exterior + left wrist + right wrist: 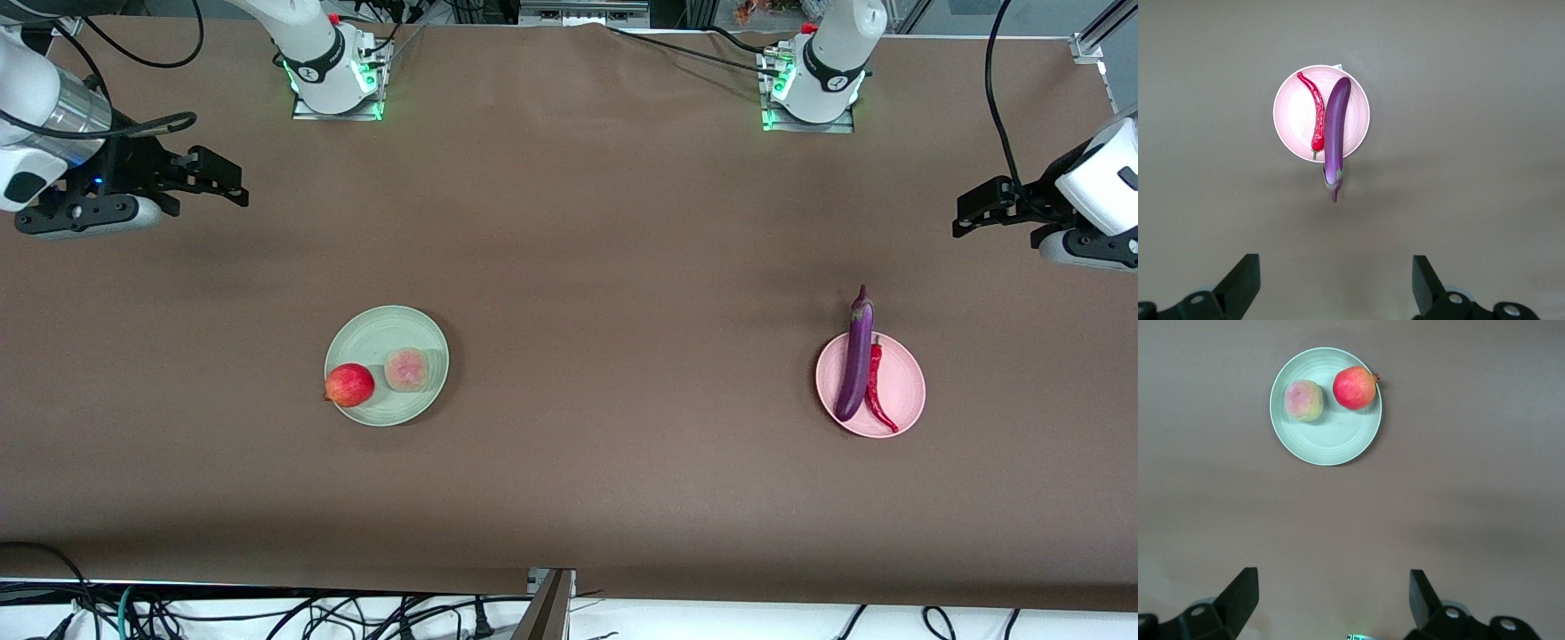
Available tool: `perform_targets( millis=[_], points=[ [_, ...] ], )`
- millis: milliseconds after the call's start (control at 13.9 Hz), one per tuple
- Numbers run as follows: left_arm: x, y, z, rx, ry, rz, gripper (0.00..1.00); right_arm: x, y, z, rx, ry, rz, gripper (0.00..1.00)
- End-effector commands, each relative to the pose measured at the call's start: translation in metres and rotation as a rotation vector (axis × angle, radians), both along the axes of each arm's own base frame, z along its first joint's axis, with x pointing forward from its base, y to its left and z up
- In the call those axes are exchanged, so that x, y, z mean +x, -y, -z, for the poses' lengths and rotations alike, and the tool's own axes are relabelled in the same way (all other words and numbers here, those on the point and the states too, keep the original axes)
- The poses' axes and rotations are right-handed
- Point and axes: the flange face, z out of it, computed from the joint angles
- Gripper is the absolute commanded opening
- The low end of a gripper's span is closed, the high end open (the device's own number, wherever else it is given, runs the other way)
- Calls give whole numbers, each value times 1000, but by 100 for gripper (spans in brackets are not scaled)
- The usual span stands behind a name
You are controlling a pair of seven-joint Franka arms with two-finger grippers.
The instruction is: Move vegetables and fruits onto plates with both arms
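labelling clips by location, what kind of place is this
Probably a robotics lab bench: two arms bolted to a brown-covered table, loose cables along its edge, and toy-like produce set on a green plate and a pink plate.

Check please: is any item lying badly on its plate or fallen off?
Only the eggplant stands out: too long for the pink plate, its stem end overhangs the rim. The chili pepper lies beside it, and both fruits sit on the green plate. Nothing spilled.

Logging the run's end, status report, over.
Left gripper and right gripper open, empty, over bare table ends. Eggplant and chili on pink plate; both fruits on green plate. Nothing obstructing.
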Motion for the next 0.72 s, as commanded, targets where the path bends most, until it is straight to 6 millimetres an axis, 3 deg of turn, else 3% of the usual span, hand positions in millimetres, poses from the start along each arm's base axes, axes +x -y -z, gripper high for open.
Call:
perform_targets(
  millis=[0,360,649],
  points=[
    [-7,-1,-7,10,-5,0,100,3,7,-9,-29,-4,-6,100],
    [-7,-6,-6,10,-15,-9,100,1,14,-8,-64,-9,-31,100],
    [-7,3,-6,12,-12,0,100,4,16,-14,-74,8,-43,100]
  ],
)
